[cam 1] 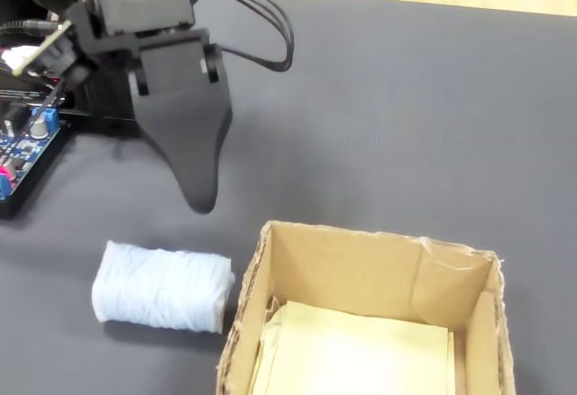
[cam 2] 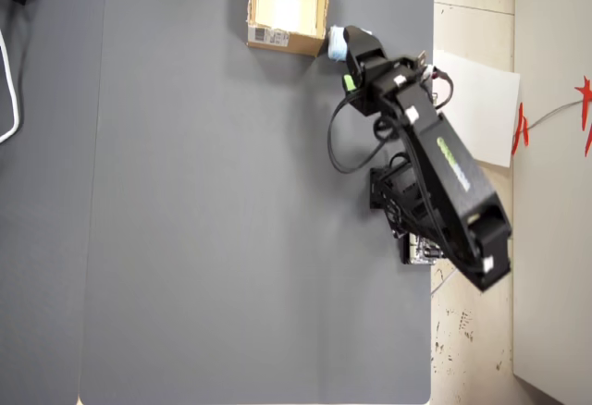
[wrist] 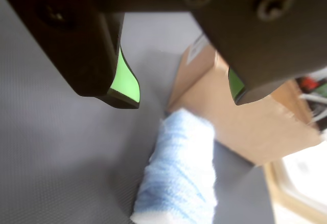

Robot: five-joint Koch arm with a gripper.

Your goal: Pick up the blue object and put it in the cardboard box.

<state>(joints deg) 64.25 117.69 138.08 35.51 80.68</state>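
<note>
My claw (wrist: 186, 98) hangs wide open, empty. Pale-blue ribbed soft roll (wrist: 179, 175) lies on the grey surface (cam 1: 406, 115) just below my tips, beside the tan cardboard box (cam 1: 361, 273).

In the fixed view, the blue object (cam 1: 160, 288) is lying on the mat (cam 1: 388, 115), just left of the cardboard box (cam 1: 361, 269). My gripper (cam 1: 199, 198) is hanging above and behind it. The circuit board (cam 1: 22, 147) is sitting far left.
</note>
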